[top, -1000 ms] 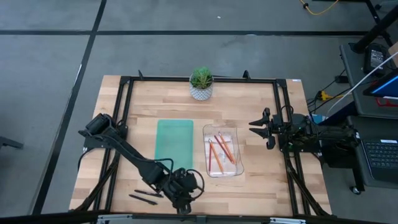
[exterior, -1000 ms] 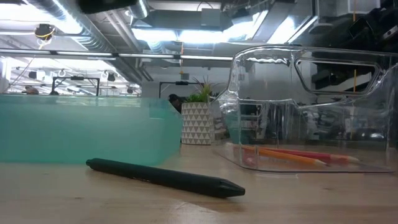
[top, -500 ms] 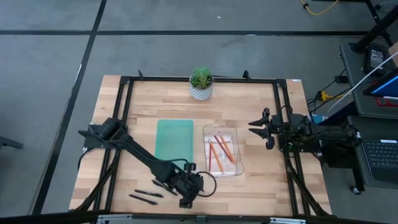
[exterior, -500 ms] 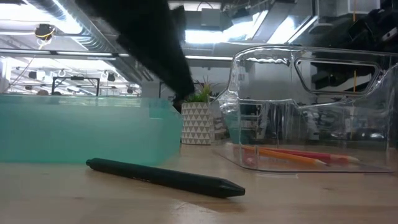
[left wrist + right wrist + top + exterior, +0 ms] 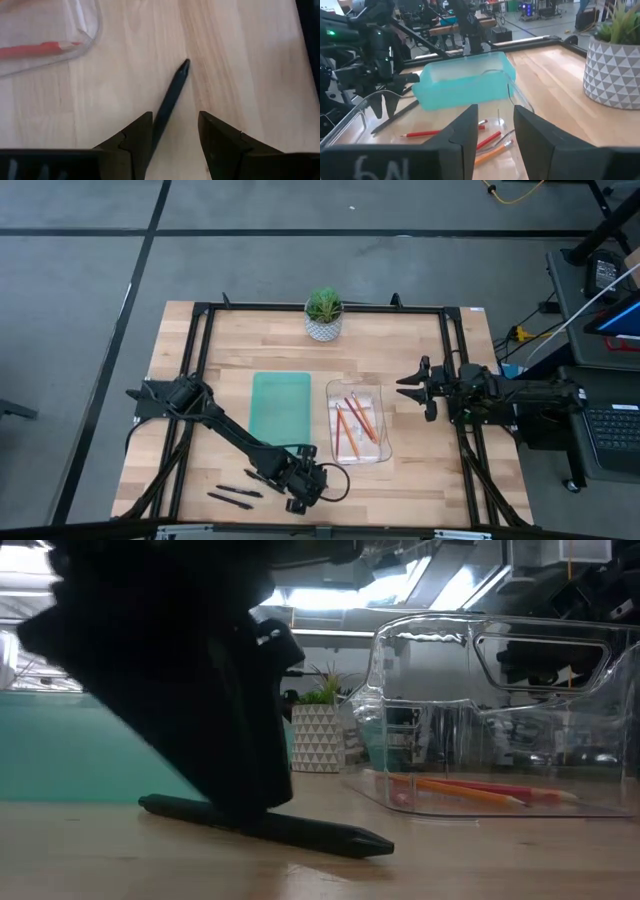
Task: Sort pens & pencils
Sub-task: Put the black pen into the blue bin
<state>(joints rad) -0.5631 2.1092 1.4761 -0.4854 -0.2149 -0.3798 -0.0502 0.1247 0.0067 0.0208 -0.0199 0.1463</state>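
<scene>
Pencils (image 5: 352, 420) lay sorted inside the clear tray (image 5: 378, 454); three pens (image 5: 236, 497) remained on the desk (image 5: 420, 350), and the teal tray (image 5: 280, 405) showed none. Left end effector (image 5: 303, 488), fingers spread, straddled one pen (image 5: 170, 100) ungripped, while the right end effector (image 5: 412, 385) waited, spread, beside the clear tray.

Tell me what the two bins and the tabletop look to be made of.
Clear bin: likely hard transparent plastic, glossy; the pencils and room show through its walls, which catch highlights.
Teal bin: probably plastic, frosted and translucent; its colour looks milky, not see-through.
Table: appears to be light wood in joined strips, with grain and seams visible, matte.
</scene>
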